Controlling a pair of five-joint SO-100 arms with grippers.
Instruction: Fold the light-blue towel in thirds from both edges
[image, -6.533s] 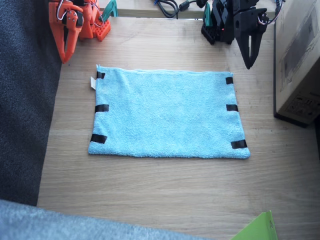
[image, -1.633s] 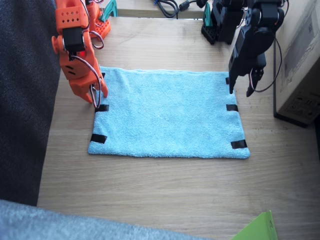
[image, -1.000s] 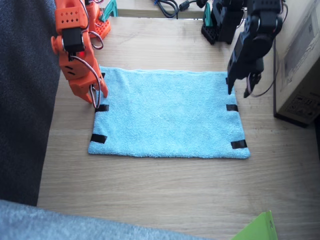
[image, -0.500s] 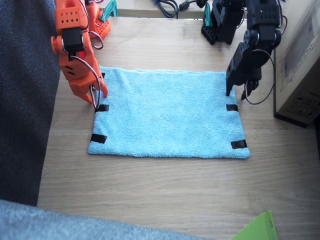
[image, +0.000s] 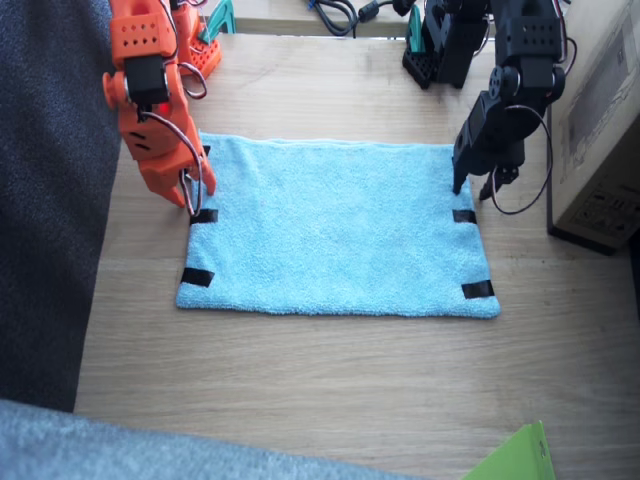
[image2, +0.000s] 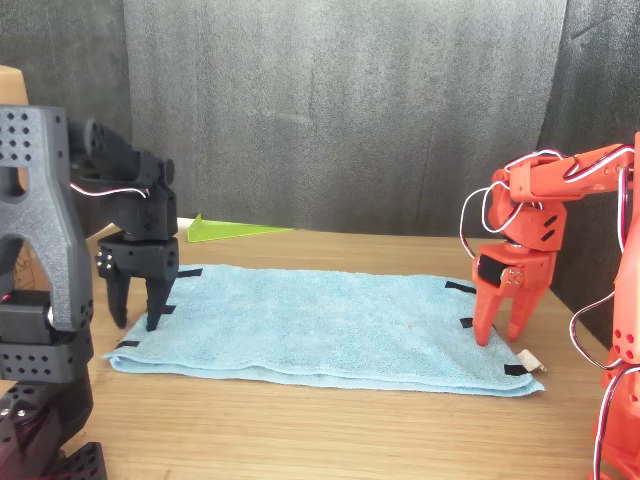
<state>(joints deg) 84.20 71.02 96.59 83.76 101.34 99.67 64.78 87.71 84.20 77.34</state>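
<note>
The towel (image: 335, 228) lay flat, unfolded, on my table (image: 330, 380), my right tool (image: 193, 195), jaws apart, down at one taped short edge, and my left tool (image: 472, 183), jaws also apart, down near the middle tape of the opposite edge.
</note>
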